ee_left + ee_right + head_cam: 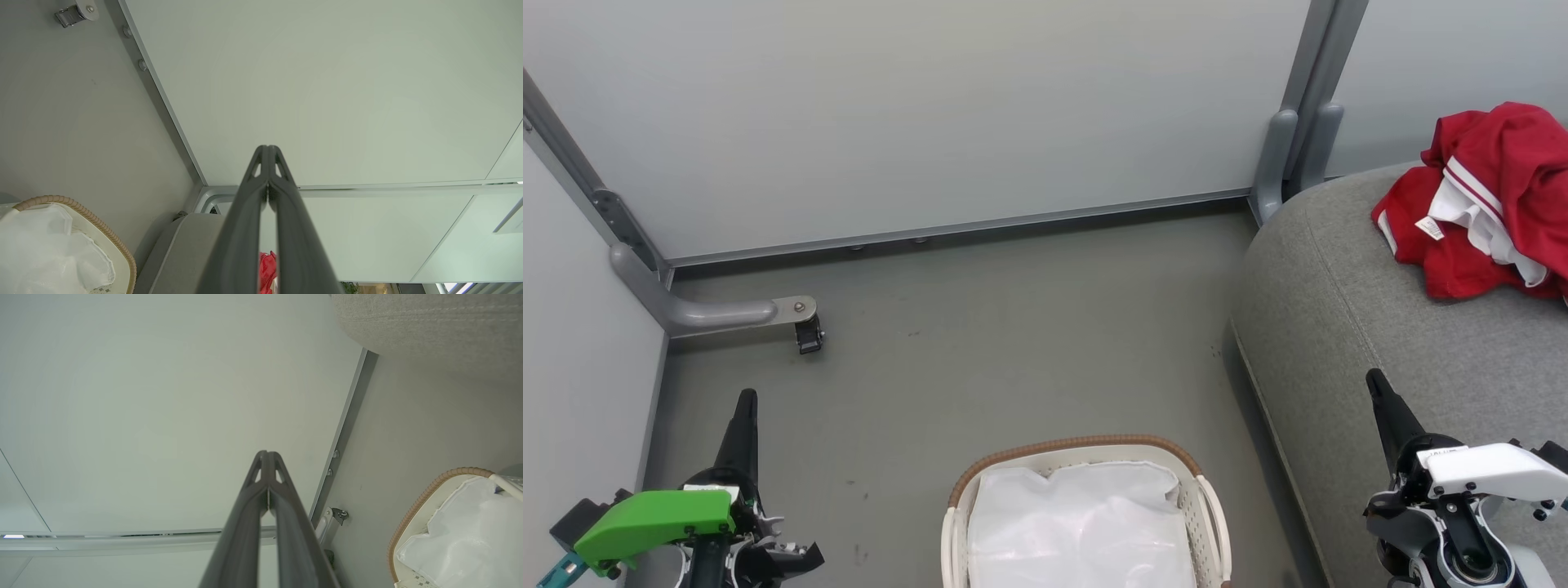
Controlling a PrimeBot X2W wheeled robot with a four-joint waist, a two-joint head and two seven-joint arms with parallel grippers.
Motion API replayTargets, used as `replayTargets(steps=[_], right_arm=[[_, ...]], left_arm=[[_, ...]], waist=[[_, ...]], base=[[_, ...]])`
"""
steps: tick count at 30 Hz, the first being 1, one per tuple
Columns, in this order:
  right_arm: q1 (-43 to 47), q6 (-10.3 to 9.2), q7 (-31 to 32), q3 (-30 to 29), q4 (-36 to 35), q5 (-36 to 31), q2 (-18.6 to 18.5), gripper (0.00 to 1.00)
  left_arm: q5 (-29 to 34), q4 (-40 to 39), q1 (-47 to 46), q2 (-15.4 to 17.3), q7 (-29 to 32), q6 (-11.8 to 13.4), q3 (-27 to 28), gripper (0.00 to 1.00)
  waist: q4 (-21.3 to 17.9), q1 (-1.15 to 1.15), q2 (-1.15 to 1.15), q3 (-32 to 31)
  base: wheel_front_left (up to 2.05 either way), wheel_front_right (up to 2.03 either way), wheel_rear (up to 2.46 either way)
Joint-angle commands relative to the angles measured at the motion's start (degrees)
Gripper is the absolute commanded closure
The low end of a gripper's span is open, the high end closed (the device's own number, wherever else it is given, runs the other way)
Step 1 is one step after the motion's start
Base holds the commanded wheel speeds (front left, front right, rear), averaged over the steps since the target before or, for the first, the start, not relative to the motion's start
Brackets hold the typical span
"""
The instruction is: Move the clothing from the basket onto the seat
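Bright red white-striped fabric garment [1494,196] lies crumpled at the far right edge of the large grey woven seat cushion [1347,327], ahead of the nearer right gripper [1374,376], well apart. Right gripper and left gripper [746,398]: fingers pressed together, empty. Oval white perforated basket [1078,446] holds a white liner [1078,523]

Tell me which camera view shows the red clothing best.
The head view: the clothing lies crumpled on the seat, stripes and tag visible. The left wrist view catches a red sliver of it past the left gripper. The right wrist view offers the seat's edge instead.
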Motion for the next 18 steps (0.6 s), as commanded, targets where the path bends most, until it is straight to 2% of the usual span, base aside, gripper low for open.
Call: replayTargets(steps=[1,13,18], right_arm=[[0.42,-0.01,0.48,-0.34,-0.32,1.26,-0.34,1.0],[0.67,-0.02,1.61,-0.91,-0.58,5.76,-0.37,1.0],[0.66,-0.02,1.6,-0.87,-0.55,5.51,-0.37,1.0]], left_arm=[[-1.23,-0.36,-0.94,0.34,0.29,-0.43,0.36,1.0],[-5.1,-0.47,-1.4,0.36,1.5,-0.53,0.8,1.0],[-4.91,-0.43,-1.27,0.36,1.45,-0.49,0.76,1.0]], waist=[[-0.07,0.0,0.59,-0.04],[-0.56,0.0,0.66,-0.34],[-0.56,0.0,0.66,-0.34]], base=[[0.0,0.0,0.0],[0.0,0.0,0.0],[0.0,0.0,0.0]])
